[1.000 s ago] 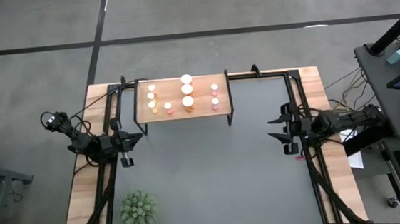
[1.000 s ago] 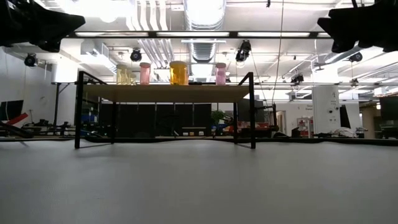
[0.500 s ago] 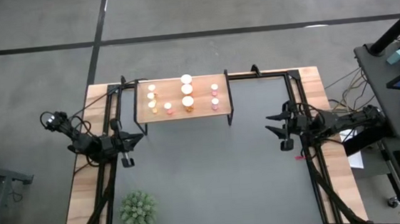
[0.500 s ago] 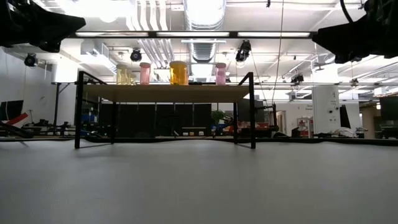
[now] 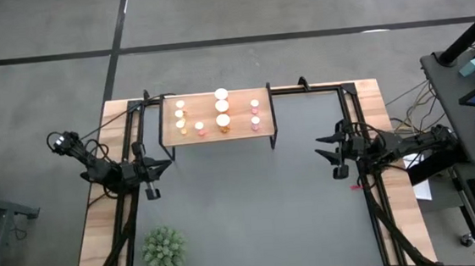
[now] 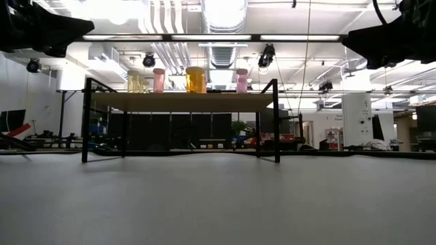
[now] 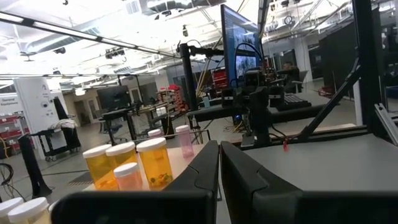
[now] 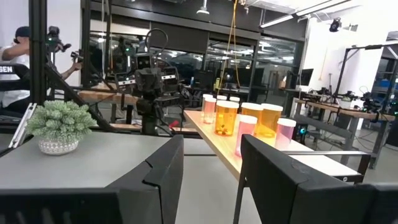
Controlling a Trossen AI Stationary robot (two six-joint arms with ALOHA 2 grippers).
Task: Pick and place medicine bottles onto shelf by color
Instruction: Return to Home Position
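The shelf (image 5: 216,118), a light-brown board on black legs, stands at the table's far middle. Several medicine bottles (image 5: 221,107) with white caps stand on it in rows: yellow at the left, orange in the middle, pink at the right. The low view shows them on the board too (image 6: 195,79). My left gripper (image 5: 165,164) is shut and empty, above the table's left side, pointing toward the right. My right gripper (image 5: 320,150) is open and empty, above the table's right side, pointing toward the left. The right wrist view shows the bottles (image 8: 226,118) past its spread fingers (image 8: 211,162).
A green spiky plant in a white pot (image 5: 163,248) stands at the table's near left. Black frame rails (image 5: 129,218) run along both sides of the table. A person (image 8: 12,62) shows in the room beyond the table.
My right gripper has shifted a little toward the table's left, away from the right rail, and then kept still. The bottles and the shelf have not moved.
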